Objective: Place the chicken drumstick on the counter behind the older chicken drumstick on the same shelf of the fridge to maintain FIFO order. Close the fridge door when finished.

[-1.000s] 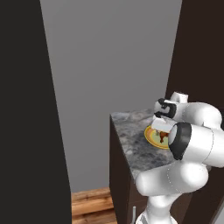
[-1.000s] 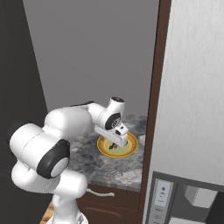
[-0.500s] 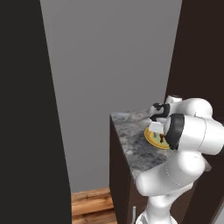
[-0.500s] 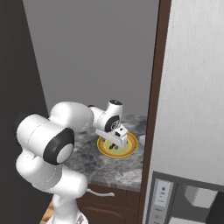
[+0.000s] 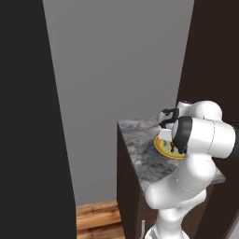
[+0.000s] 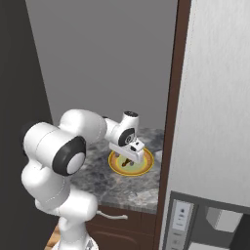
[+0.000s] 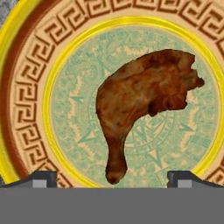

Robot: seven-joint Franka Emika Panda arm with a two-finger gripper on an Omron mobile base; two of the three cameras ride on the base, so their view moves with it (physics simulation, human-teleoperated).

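**Tool poised over one drumstick on one plate**

Nearest in the hand view, the tool (image 7: 112, 177) shows two dark fingertips (image 7: 41, 178) at the bottom edge, one at about 7 o'clock and one at about 5 o'clock, set wide apart with nothing between them. They do not touch the meat.

Just beyond them lies one chicken drumstick (image 7: 140, 103), dark reddish-brown, flat on one plate (image 7: 26, 100). Its thin bone end points to 6 o'clock, ending between the two fingertips, and its thick meaty end spreads toward 2 o'clock. It sits near the middle of the plate's pale green patterned centre. Around that centre run a yellow ring, a tan band with a brown key pattern, a brown line and a yellow outer rim.

From the left base view, the white arm bends over the worktop (image 5: 144, 154) and the tool (image 5: 164, 135) hangs just above the plate (image 5: 163, 148), which lies near the worktop's far right part. In the right base view the tool (image 6: 128, 157) points down over the same plate (image 6: 144, 168), where the drumstick (image 6: 128, 165) shows as a small dark mark; the worktop (image 6: 122, 188) is grey speckled stone over dark brown cabinets.

Farther right stands one silver-grey fridge (image 6: 215, 112), its lower part carrying a dispenser panel (image 6: 207, 222). Behind everything is a plain grey wall (image 5: 116, 60).
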